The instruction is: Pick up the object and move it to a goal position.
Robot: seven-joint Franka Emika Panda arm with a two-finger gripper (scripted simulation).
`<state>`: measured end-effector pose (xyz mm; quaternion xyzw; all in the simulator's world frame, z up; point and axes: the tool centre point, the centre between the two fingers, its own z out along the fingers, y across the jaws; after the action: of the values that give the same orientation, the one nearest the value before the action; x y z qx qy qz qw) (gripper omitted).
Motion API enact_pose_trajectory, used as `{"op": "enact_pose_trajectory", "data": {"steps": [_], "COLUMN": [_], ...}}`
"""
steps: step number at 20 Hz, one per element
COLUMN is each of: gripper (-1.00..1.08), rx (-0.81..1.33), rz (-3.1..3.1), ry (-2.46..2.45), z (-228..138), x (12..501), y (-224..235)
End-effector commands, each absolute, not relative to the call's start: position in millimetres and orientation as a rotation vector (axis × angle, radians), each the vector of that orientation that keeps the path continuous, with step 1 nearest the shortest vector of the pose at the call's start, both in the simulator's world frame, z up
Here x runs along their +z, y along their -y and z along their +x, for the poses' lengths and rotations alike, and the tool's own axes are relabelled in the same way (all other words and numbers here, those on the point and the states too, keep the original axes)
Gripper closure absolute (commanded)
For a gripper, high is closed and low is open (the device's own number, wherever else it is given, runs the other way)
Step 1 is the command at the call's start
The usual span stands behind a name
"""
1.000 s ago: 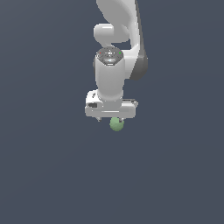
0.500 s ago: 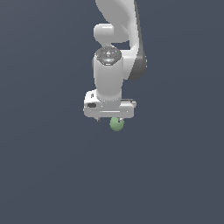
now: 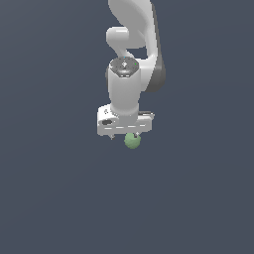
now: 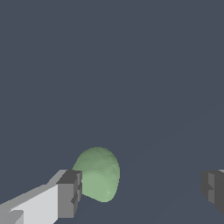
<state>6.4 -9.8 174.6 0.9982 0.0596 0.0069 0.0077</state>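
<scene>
The object (image 4: 98, 174) is a small pale-green rounded lump lying on the dark grey floor. In the wrist view it sits just inside one grey fingertip (image 4: 70, 193), while the other fingertip (image 4: 213, 189) stands far off across a wide gap. My gripper (image 4: 141, 190) is open and holds nothing. In the exterior view the white hand (image 3: 125, 124) hangs straight down over the object (image 3: 132, 141), which peeks out from under its lower edge. I cannot tell whether the near finger touches the lump.
A plain dark grey surface (image 3: 54, 198) fills both views. The white arm (image 3: 134, 30) rises behind the hand to the top of the exterior view.
The arm has sunk very slightly over the lump. The object has stayed in place and the fingers are still apart.
</scene>
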Motion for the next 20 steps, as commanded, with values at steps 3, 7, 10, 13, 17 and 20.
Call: {"op": "enact_pose_trajectory", "data": {"steps": [3,7,10,13,17,20], "gripper": [-0.92,-0.92,-0.92,-0.92,-0.92,-0.92], "rx": [0.016,0.012,0.008,0.005,0.002,0.0], "rz": [3.105,3.079,3.053,3.022,2.971,2.927], "ry": [-0.357,-0.535,-0.668,-0.8,-0.974,-1.103], "z": [1.9,-3.0,-6.7,-10.5,-15.7,-19.7], "x": [167.0,159.3,153.6,148.1,140.8,135.6], "y": [7.1,4.2,1.9,-0.5,-3.8,-6.4]}}
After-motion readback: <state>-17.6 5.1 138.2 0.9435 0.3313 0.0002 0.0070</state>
